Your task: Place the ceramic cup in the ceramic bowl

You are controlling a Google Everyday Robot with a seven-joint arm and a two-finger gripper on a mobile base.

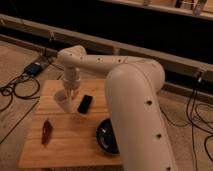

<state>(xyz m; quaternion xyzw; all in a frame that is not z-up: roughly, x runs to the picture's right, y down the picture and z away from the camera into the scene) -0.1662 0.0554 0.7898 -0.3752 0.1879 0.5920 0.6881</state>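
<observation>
High view behind arm (pixel 135 100), looking down, tool (pixel 71 93) at ceramic cup (pixel 62 101)

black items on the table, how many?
2: the ceramic bowl at the front right, partly behind the arm; a flat black rectangle mid-table, beside the ceramic cup the tool is shut on at back left. The arm may hide more.

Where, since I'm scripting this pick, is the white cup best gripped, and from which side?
Pinch the cup by its rim wall, coming from above: the open mouth faces roughly up and the tapered sides would likely slip. The gripper is shut there, at the rim's phone side.
</observation>
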